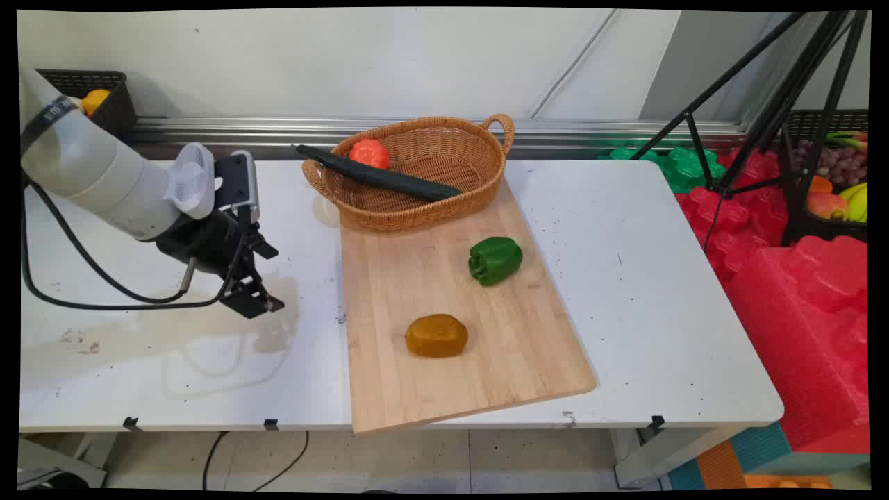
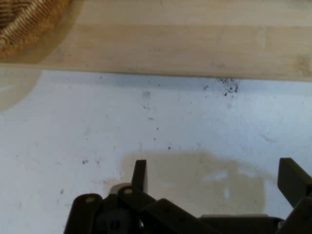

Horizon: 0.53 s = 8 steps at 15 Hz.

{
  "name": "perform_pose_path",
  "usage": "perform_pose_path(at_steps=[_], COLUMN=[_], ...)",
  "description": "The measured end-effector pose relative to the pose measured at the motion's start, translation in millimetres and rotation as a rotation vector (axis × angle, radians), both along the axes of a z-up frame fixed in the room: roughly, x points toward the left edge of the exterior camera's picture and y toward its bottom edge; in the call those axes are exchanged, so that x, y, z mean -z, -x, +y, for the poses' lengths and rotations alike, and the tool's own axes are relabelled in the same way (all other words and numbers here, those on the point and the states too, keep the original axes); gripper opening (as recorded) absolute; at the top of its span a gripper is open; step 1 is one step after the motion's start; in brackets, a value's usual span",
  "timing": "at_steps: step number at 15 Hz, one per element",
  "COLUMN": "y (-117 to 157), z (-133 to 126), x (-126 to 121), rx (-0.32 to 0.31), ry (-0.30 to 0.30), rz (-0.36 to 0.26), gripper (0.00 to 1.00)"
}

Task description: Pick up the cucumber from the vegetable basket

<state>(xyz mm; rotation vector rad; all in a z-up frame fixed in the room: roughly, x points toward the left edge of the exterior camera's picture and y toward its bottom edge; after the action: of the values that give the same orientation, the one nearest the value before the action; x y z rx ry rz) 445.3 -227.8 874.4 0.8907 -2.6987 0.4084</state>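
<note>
My gripper (image 1: 272, 276) hangs low over the bare white table (image 1: 139, 361), left of a wooden board (image 1: 444, 375). In the hand view the gripper (image 2: 214, 178) is open, with nothing between its fingers (image 2: 140, 175), and it casts a shadow on the table. The board's edge (image 2: 170, 48) runs across the top of that view, with a corner of the wicker basket (image 2: 22, 22). On the board lie a green bell pepper (image 1: 494, 260) and a brown-orange lump (image 1: 436, 335). The wicker basket (image 1: 479, 180) holds an orange-red fruit (image 1: 369, 153), and a dark cucumber (image 1: 378, 177) lies across its rim.
A black cable (image 1: 83, 278) loops under the arm. A black crate (image 1: 104, 97) with an orange item stands at the back left. To the right of the table are a black tripod (image 1: 757, 118), red foam blocks (image 1: 799, 305) and a crate of fruit (image 1: 837, 180).
</note>
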Motion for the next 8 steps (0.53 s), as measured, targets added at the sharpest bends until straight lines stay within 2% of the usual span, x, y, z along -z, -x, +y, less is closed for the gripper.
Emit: perform_pose_path(at_steps=[5,8], y=[9,20], z=[-21,-44], x=[-18,-33], rx=[-0.023,-0.033], ry=[0.065,0.122], rz=[0.028,0.04], gripper=[1.0,1.0])
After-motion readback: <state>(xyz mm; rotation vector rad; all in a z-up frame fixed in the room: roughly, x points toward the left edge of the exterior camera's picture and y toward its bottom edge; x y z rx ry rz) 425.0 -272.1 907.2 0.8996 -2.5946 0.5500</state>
